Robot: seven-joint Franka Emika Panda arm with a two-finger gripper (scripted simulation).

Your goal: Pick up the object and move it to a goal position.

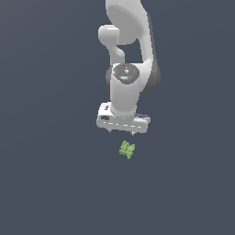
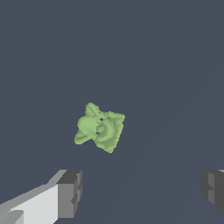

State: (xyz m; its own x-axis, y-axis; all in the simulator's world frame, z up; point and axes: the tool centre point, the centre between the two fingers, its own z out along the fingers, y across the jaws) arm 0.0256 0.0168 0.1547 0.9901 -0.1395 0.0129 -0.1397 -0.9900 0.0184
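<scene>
Above a plain dark-grey floor [image 1: 46, 183], in the exterior view, the white arm [image 1: 131, 55] hangs with its gripper [image 1: 121, 132] pointed down, fingers spread and holding nothing. The small light-green object [image 1: 127, 149] lies on the floor just below the gripper, slightly toward the exterior view's right of its middle, and apart from both fingertips. In the wrist view, the lumpy, jagged object [image 2: 100, 127] sits clear of the two dark finger pads [image 2: 70, 193], which stand wide apart, touching nothing.
</scene>
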